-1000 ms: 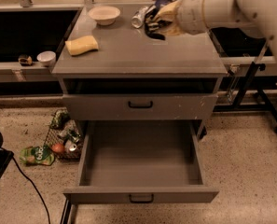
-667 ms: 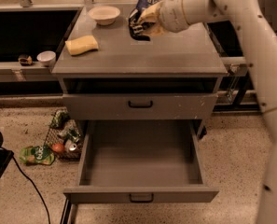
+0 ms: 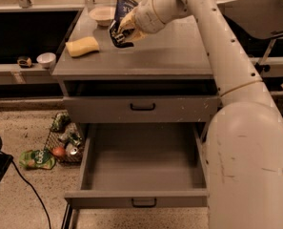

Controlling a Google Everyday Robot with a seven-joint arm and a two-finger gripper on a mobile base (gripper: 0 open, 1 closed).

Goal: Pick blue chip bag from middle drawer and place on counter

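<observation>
Both jaws clamp blue chip bag (image 3: 124,8) above counter (image 3: 179,51).

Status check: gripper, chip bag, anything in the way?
Gripper shut on blue chip bag above counter, left half. Middle drawer open, empty. Yellow sponge, bowl nearby on counter.

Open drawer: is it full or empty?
Empty: the drawer shows only its bare grey floor. The tool grips the chip bag over the counter.
</observation>
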